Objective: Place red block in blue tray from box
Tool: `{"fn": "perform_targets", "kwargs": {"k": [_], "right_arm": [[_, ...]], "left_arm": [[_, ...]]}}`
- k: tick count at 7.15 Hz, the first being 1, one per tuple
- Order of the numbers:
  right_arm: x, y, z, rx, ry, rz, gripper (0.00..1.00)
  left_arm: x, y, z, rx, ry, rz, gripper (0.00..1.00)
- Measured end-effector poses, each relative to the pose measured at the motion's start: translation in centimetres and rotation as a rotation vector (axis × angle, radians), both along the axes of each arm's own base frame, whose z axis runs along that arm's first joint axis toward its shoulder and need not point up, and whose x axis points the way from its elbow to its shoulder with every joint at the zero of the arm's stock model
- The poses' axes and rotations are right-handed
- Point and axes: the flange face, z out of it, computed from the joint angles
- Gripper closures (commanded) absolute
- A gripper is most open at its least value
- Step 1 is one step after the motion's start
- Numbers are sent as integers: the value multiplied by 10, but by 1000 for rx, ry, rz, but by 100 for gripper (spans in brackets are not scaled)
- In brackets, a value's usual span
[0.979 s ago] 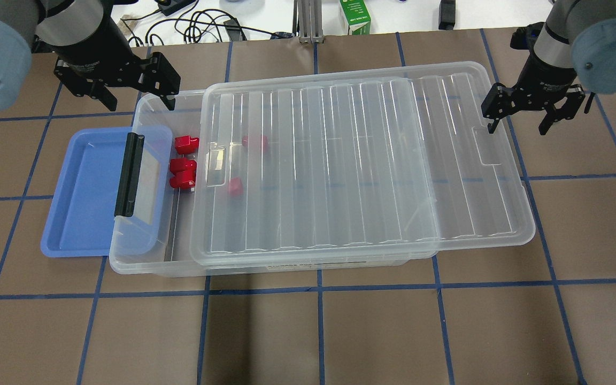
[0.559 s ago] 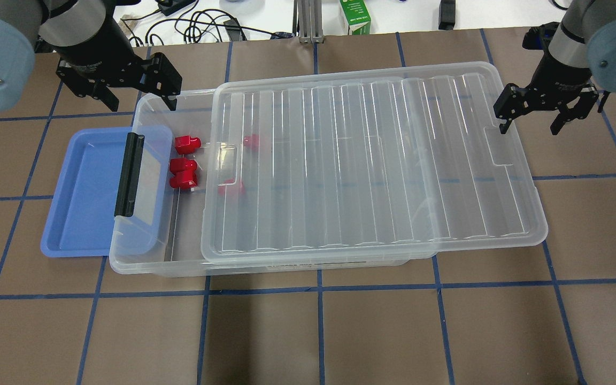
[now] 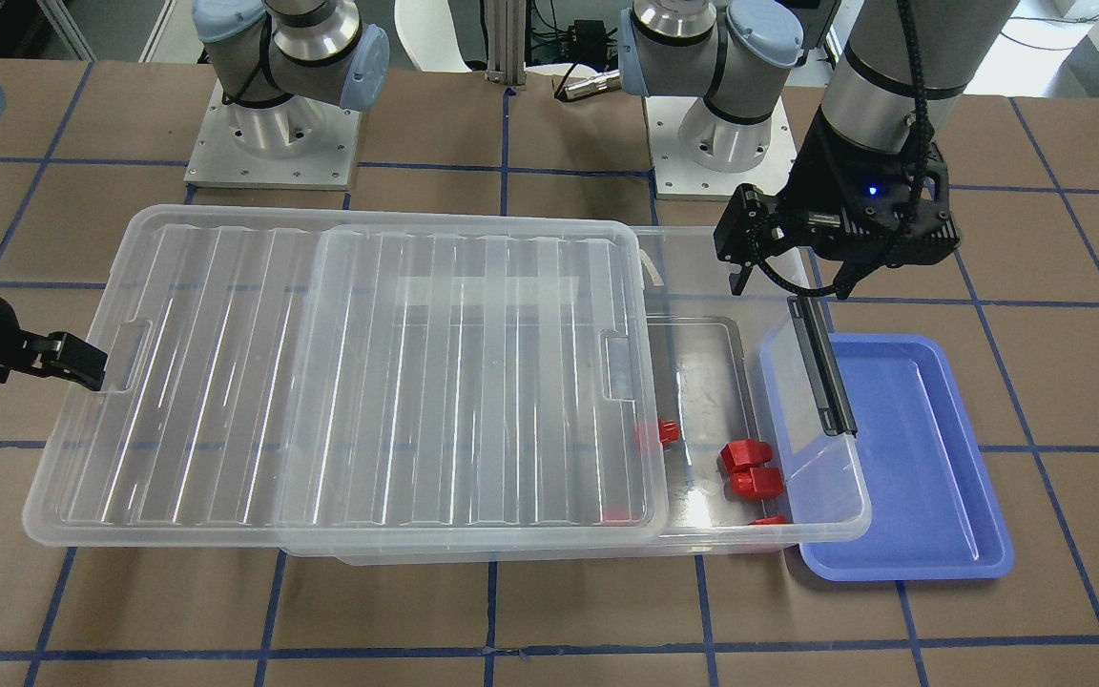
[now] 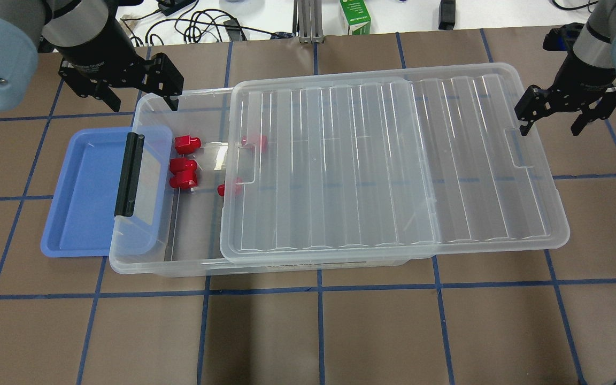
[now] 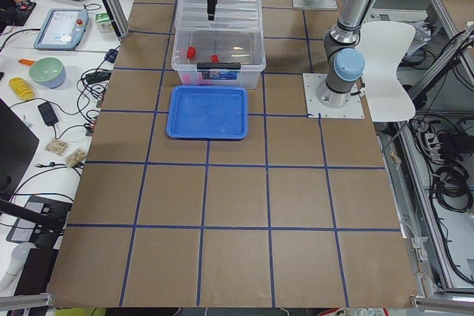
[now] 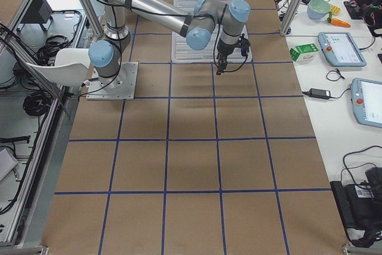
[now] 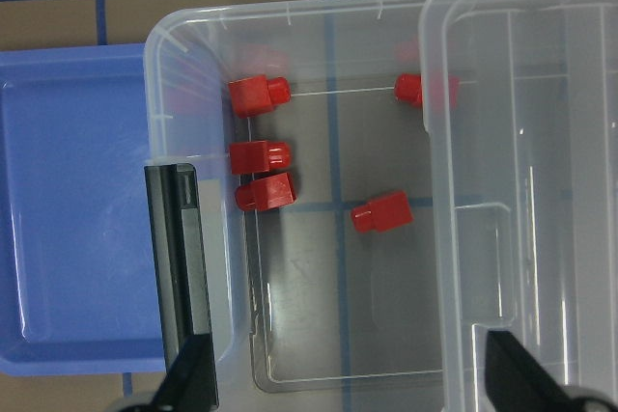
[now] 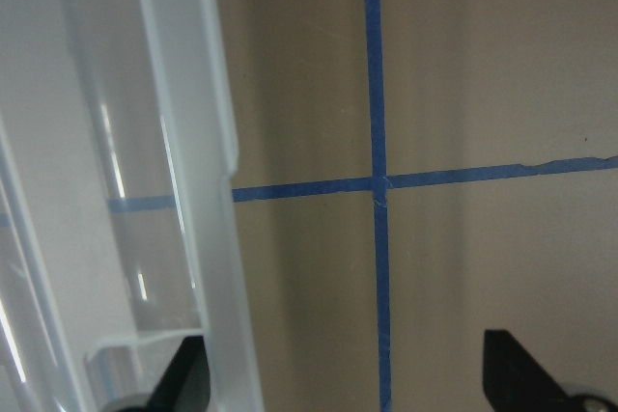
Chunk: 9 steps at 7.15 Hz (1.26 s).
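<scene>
Overhead exterior: the box (image 4: 142,264) lies lengthwise on the table (image 4: 308,331). Its lid (image 4: 393,160) sits offset toward the box's plain end and overhangs it, leaving the latch end uncovered. The blue tray (image 4: 83,187) lies at the box's latch end, one long edge tucked under the box's rim and black latch bar (image 4: 129,174). Five red blocks (image 4: 182,164) rest on the box floor: three close to the latch wall, one further in, one under the lid's edge. The left gripper (image 4: 139,99) hangs above the box's latch end, fingers spread, nothing between them. The right gripper (image 4: 552,125) is at the box's plain end, fingers spread, one against the lid's end rim beside the handle notch, the other outside the lid. Exterior front-facing: right gripper's finger tip meets the lid rim at the notch; left gripper high over the latch end. Exterior left: tray directly against the box's latch end. Exterior right: near arm's gripper at the lid's overhanging end, fingers too small to judge. Left wrist-mounted: finger tips wide apart; all five blocks inside the box, two touching side by side. Right wrist-mounted: one finger tip at the lid rim, the other over bare table.
</scene>
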Motion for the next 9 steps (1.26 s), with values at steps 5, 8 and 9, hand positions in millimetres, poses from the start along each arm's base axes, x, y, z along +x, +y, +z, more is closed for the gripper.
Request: {"fn": "perform_targets", "kwargs": {"k": [5, 8, 9], "right_arm": [[-19, 4, 1, 16, 33, 23, 0], [-40, 9, 3, 20, 39, 29, 0], [-47, 10, 3, 20, 35, 28, 0]], "left_arm": [[0, 0, 0, 0, 0, -1, 0], [-1, 0, 0, 0, 0, -1, 0], [-1, 0, 0, 0, 0, -1, 0]]}}
